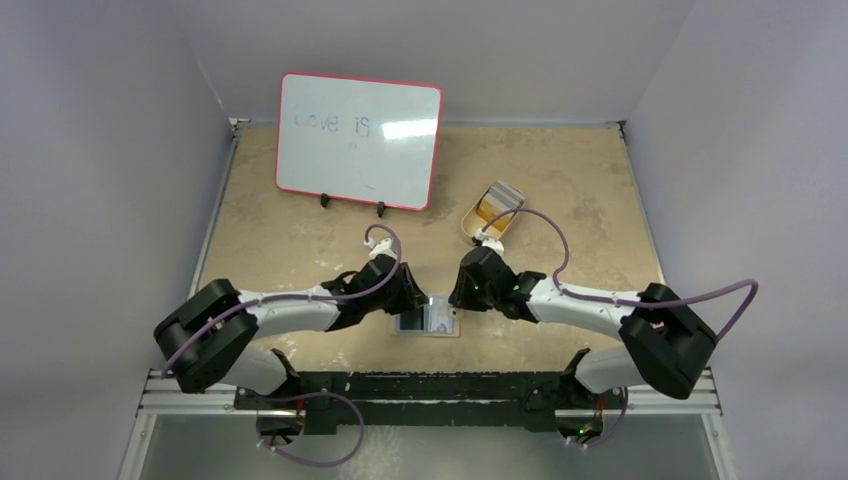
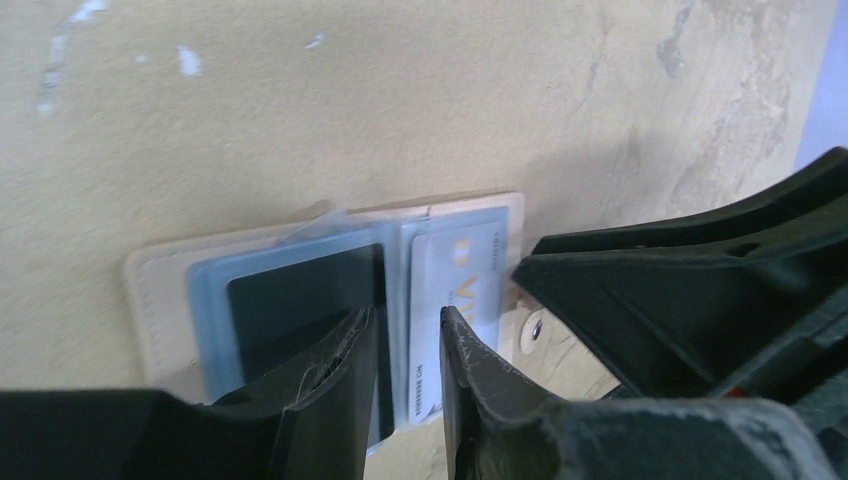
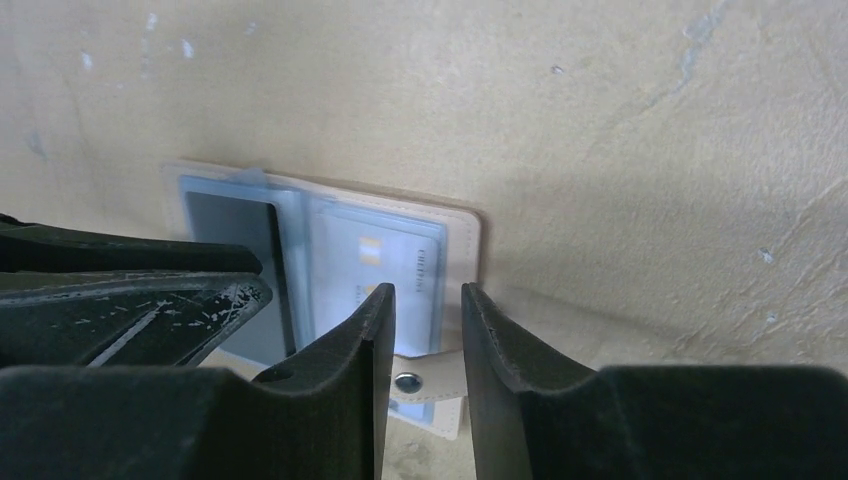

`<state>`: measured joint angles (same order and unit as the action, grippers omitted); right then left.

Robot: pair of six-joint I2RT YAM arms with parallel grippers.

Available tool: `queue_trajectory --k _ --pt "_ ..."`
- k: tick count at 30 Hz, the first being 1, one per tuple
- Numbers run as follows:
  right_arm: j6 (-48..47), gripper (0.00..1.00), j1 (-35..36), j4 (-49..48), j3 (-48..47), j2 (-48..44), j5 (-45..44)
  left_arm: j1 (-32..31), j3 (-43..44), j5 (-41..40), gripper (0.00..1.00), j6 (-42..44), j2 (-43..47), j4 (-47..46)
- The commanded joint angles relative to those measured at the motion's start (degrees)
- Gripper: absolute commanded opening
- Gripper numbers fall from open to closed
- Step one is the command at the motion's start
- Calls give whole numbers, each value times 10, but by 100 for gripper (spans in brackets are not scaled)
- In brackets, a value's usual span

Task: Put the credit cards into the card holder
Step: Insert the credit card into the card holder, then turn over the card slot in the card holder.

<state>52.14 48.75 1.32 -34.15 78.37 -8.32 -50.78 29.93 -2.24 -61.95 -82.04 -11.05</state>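
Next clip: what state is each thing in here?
card holder: open, lying flat on the table.
credit cards: two visible, tucked in its inner pockets.
left gripper: jaws slightly apart over the holder, nothing between them.
right gripper: jaws slightly apart over the snap tab, nothing between them.
whiteboard: standing upright, faintly written on.
tan dish: upright, contents unclear.

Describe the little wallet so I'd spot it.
From the red-rimmed whiteboard at the back, come forward to where the left gripper and right gripper nearly meet. The wallet lies open beneath them: tan, with a dark card and a pale card in its pockets, unlike the oval dish.
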Motion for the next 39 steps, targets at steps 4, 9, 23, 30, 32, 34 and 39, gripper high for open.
queue_trajectory --k 4,9,23,30,32,34,39 --pt "-18 34 10 30 -52 -28 -5 10 21 -69 32 15 87 125" --pt "-23 31 32 0 -80 7 13 35 9 -81 34 28 116 174" --pt "-34 21 45 -41 -96 105 24 119 -87 58 36 39 121 38" --pt "-19 21 45 -71 -57 109 28 120 -134 125 37 -1 104 -113" --pt "-16 21 44 -81 -47 110 31 120 -137 138 37 -6 107 -134" --pt "-13 20 45 -87 -40 111 34 120 -141 148 37 -13 113 -155" --pt "-9 20 44 -89 -31 107 32 120 -147 160 34 -21 111 -194"
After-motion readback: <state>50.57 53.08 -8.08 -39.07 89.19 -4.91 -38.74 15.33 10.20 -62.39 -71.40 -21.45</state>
